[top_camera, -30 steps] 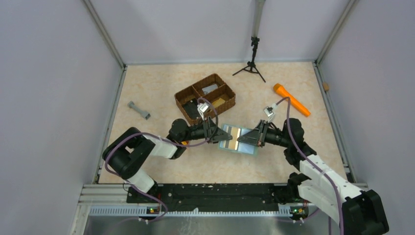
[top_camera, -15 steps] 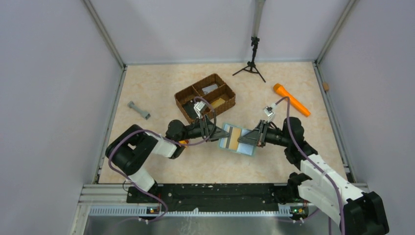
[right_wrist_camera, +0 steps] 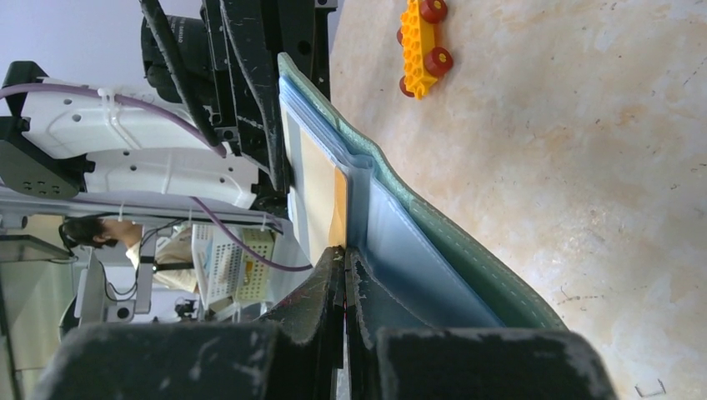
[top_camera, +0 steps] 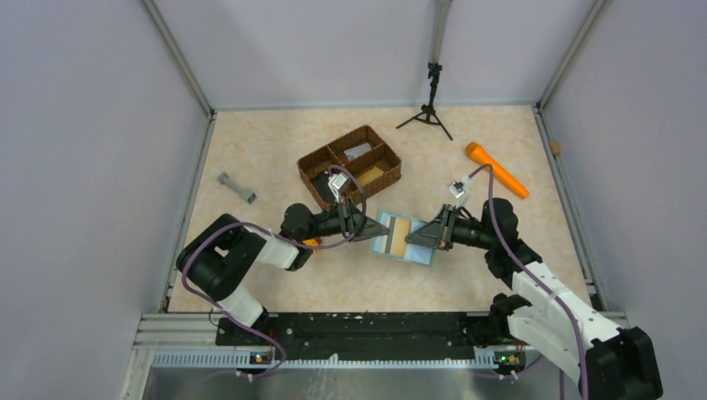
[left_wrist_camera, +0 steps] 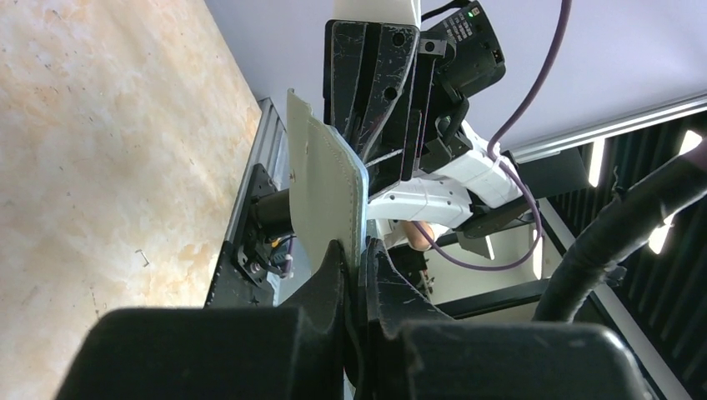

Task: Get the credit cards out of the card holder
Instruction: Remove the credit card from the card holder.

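Observation:
The card holder [top_camera: 406, 241], grey-green outside with pale blue-clear pockets, hangs open above the table between both arms. My left gripper [top_camera: 372, 230] is shut on its left edge; in the left wrist view the stitched cover [left_wrist_camera: 327, 179] runs down between the closed fingertips [left_wrist_camera: 360, 260]. My right gripper [top_camera: 415, 239] is shut on an inner pocket leaf [right_wrist_camera: 392, 250] by the fold, beside the green cover [right_wrist_camera: 475, 258]. A yellowish flat card [right_wrist_camera: 321, 196] shows in the open pocket. One pale grey credit card [top_camera: 359, 151] lies in the basket's far compartment.
The brown woven basket [top_camera: 314, 159] stands just behind the left gripper and also holds a black block [top_camera: 328, 188] and a yellowish piece [top_camera: 373, 173]. An orange torch [top_camera: 496, 170], a grey bar [top_camera: 237, 187], a small tripod [top_camera: 429, 112] and a yellow toy [right_wrist_camera: 421, 42] lie around.
The left gripper has closed on the holder's left edge and drawn slightly left. The holder's open face has gone from a bright glare strip to tan. The right arm stays put.

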`<state>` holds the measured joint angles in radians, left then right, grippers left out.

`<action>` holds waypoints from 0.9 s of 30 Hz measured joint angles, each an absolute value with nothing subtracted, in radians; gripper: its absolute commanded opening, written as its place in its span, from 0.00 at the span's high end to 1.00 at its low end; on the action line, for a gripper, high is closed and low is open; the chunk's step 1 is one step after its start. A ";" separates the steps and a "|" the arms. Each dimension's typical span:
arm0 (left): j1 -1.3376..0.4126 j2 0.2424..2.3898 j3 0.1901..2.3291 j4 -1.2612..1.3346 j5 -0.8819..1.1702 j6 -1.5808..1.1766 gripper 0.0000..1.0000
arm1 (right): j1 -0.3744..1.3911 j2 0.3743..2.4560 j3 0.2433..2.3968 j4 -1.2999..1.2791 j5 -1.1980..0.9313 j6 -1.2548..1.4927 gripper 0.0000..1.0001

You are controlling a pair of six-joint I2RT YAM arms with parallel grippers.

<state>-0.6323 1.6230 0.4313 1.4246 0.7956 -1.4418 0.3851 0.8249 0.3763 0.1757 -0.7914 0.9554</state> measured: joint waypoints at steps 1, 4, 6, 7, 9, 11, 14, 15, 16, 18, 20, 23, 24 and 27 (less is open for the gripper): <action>-0.631 1.623 0.431 1.427 0.796 -1.443 1.00 | 0.384 0.825 0.376 0.173 -0.791 0.952 1.00; -0.628 1.623 0.424 1.435 0.796 -1.453 1.00 | 0.377 0.824 0.376 0.163 -0.797 0.937 1.00; -0.625 1.623 0.416 1.441 0.796 -1.461 1.00 | 0.370 0.817 0.376 0.148 -0.802 0.927 1.00; -0.622 1.621 0.411 1.445 0.799 -1.468 1.00 | 0.365 0.811 0.376 0.138 -0.800 0.919 1.00; -0.616 1.614 0.403 1.455 0.801 -1.473 1.00 | 0.352 0.802 0.376 0.117 -0.798 0.910 1.00; -0.611 1.607 0.400 1.459 0.804 -1.477 1.00 | 0.348 0.794 0.376 0.102 -0.797 0.904 1.00; -0.609 1.601 0.399 1.466 0.804 -1.483 1.00 | 0.345 0.791 0.375 0.111 -0.806 0.903 0.76; -0.609 1.599 0.399 1.467 0.805 -1.485 1.00 | 0.344 0.791 0.373 0.125 -0.815 0.911 0.70; -0.609 1.599 0.399 1.467 0.805 -1.488 1.00 | 0.344 0.791 0.373 0.139 -0.822 0.928 0.65; -0.609 1.599 0.399 1.468 0.805 -1.491 1.00 | 0.344 0.787 0.363 0.200 -0.841 0.960 0.63; -0.609 1.599 0.399 1.470 0.805 -1.492 1.00 | 0.344 0.780 0.351 0.256 -0.858 0.993 0.61; -0.609 1.599 0.399 1.476 0.804 -1.492 1.00 | 0.344 0.780 0.347 0.313 -0.882 1.032 0.51; -0.610 1.599 0.399 1.477 0.804 -1.492 1.00 | 0.344 0.782 0.347 0.326 -0.890 1.037 0.49; -0.616 1.599 0.400 1.481 0.804 -1.492 1.00 | 0.344 0.793 0.348 0.329 -0.901 1.040 0.49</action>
<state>-0.6163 1.5990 0.3996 1.4807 0.8040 -1.4921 0.3435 0.7925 0.3477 0.3286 -0.9009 1.0397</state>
